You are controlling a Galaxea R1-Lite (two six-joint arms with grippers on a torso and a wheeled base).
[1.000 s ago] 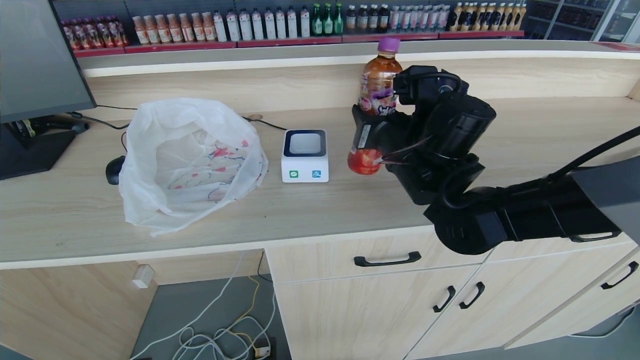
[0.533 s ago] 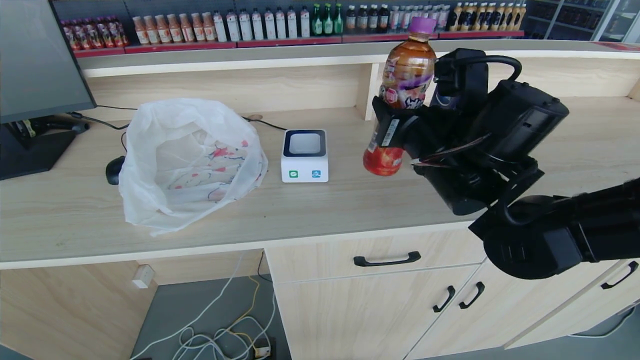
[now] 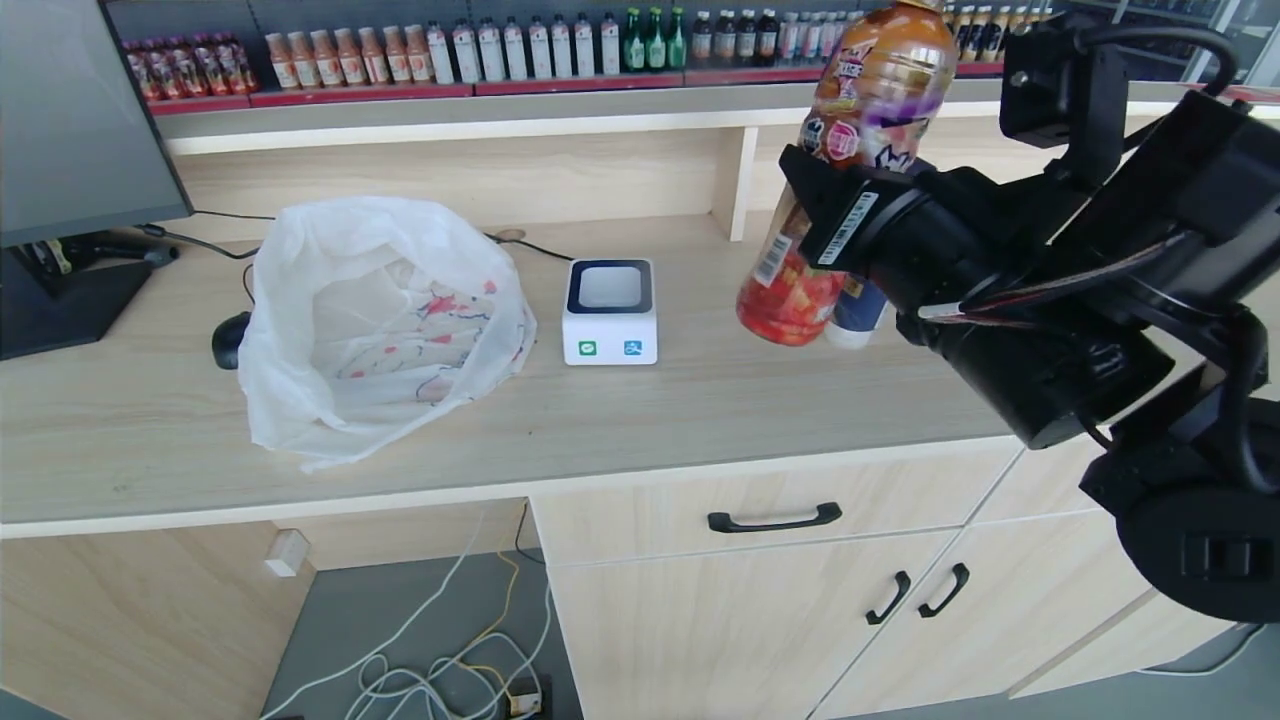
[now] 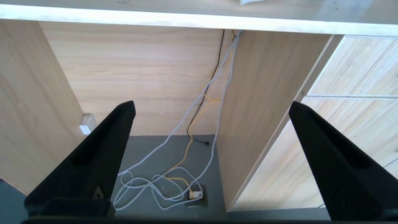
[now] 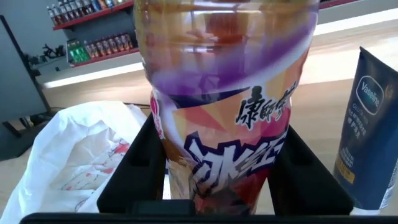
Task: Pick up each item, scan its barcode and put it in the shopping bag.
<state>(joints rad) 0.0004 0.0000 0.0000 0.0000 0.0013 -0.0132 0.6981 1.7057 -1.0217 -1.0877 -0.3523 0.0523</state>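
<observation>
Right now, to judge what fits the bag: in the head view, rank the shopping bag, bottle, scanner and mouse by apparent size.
1. shopping bag
2. bottle, nearer the camera, so this rank is unsure
3. scanner
4. mouse

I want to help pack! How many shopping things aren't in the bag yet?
2. The bottle is held in the right hand; a blue tube stands on the counter behind it. The arm may hide more.

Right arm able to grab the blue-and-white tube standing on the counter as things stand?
Probably not: the right gripper is shut on the orange plastic drink bottle, held just before the tube.
</observation>
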